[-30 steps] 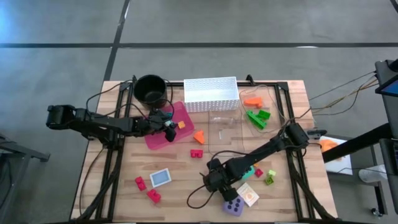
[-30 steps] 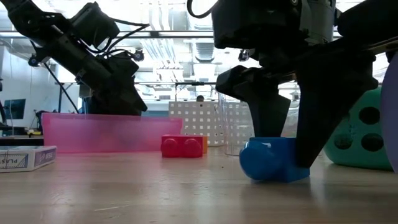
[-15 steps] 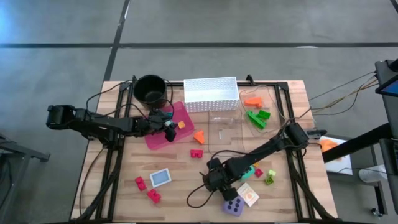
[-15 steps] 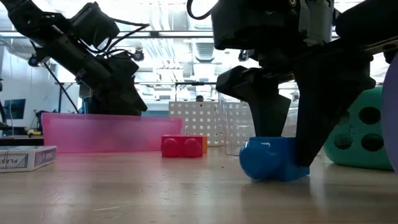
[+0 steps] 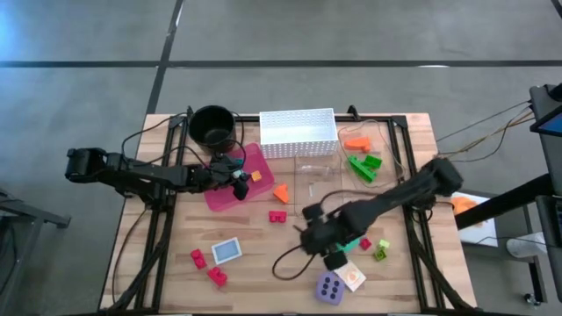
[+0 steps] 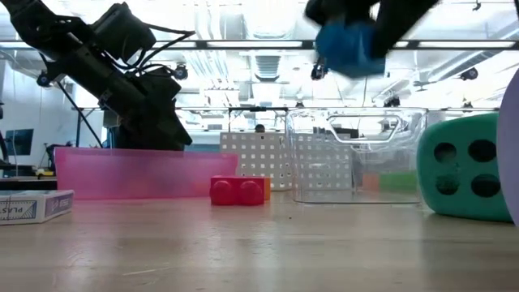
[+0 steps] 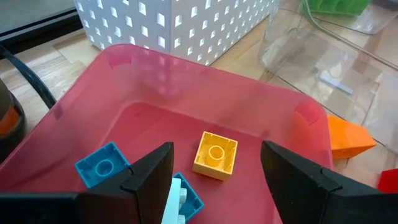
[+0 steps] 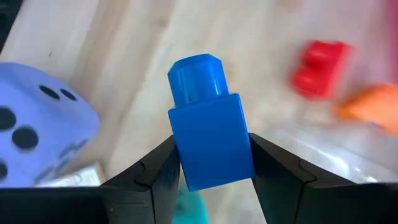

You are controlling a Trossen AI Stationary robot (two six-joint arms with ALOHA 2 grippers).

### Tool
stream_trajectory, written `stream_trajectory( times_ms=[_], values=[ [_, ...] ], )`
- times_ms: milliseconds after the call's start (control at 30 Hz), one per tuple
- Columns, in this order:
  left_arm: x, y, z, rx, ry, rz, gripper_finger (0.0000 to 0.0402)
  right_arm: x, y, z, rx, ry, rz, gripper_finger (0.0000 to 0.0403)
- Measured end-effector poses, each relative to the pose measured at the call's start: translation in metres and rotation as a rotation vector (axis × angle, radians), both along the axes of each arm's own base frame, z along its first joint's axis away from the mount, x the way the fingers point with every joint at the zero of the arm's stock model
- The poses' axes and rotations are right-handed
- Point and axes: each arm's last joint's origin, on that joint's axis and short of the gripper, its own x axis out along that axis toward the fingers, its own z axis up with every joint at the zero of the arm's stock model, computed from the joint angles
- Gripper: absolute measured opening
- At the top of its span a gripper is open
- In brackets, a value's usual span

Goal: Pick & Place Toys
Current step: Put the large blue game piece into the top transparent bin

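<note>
At the left of the wooden slatted table [image 5: 176, 263], the left hand [image 7: 214, 180] hangs with its fingers spread over the translucent pink plastic tray [image 7: 273, 118], gripping nothing. Inside the tray lie a yellow square plastic brick [image 7: 215, 154] and three blue plastic bricks [image 7: 102, 165], just beside each other. Behind the tray stands the white perforated plastic basket [image 5: 299, 132], with a round black pot [image 5: 212, 125] to its left. Near the table's front left lie two red plastic bricks [image 5: 216, 276] and a small flat card [image 5: 227, 251]. Toward the middle, the right hand [image 8: 211, 165] pinches a dark-blue plastic brick [image 8: 208, 121] with a round stud, lifted clear of the table. Below it sit a purple dotted die [image 5: 329, 287] and, partly hidden, a teal dotted die [image 6: 462, 166].
</note>
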Motion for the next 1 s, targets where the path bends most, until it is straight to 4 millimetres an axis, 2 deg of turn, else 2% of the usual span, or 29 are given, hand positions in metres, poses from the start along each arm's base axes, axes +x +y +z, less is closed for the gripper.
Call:
stream_trajectory(
  times_ms=[200, 433, 533, 733, 1000],
  values=[
    [0.0, 0.0, 0.0, 0.0, 0.0, 0.0, 0.0246, -0.046, -0.037, 0.046, -0.115, -0.035, -0.244, 0.0177],
    [0.0, 0.0, 0.0, 0.0, 0.0, 0.0, 0.0246, -0.104, -0.093, 0.063, -0.165, 0.0, -0.564, 0.0177],
    [0.0, 0.0, 0.0, 0.0, 0.0, -0.001, 0.0246, -0.125, -0.118, 0.06, -0.155, -0.011, -0.667, 0.0177],
    [0.0, 0.0, 0.0, 0.0, 0.0, -0.001, 0.0246, -0.161, -0.162, 0.038, -0.185, -0.004, -0.88, 0.0177],
    [0.0, 0.0, 0.0, 0.0, 0.0, -0.001, 0.0246, -0.189, -0.202, 0.006, -0.188, 0.083, -1.141, 0.0177]
  ],
)
